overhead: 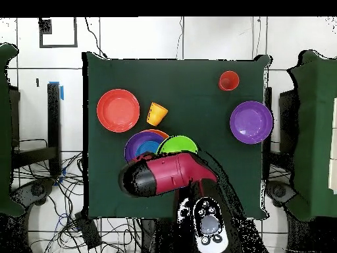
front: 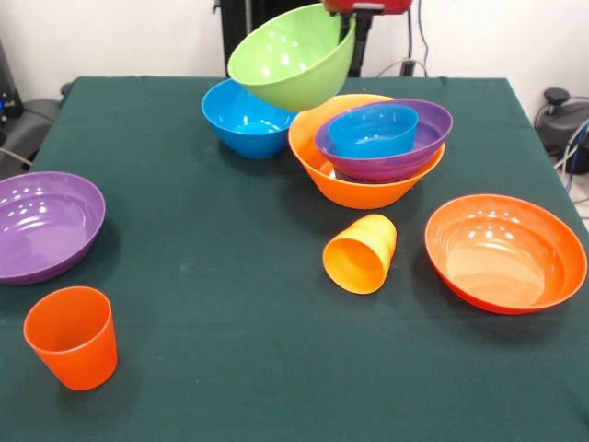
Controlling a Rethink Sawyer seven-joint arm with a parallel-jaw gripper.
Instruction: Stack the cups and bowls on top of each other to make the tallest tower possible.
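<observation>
My gripper [front: 353,20] comes in at the top edge, shut on the right rim of the lime green bowl [front: 293,57], which hangs tilted in the air above the table's far middle. Just right of it and below stands the tower: the big yellow-orange bowl [front: 342,189] holding a purple bowl [front: 419,147] with a small blue bowl [front: 373,131] inside. A medium blue bowl [front: 237,120] sits on the table under the green one. The yellow-orange cup [front: 361,255] lies on its side. The red-orange cup [front: 72,336] stands upright at the near left.
A wide red-orange bowl [front: 504,253] sits at the right and a second purple bowl [front: 46,226] at the left edge. From overhead, the red arm [overhead: 171,172] covers part of the green bowl [overhead: 176,145] and the stack [overhead: 141,145].
</observation>
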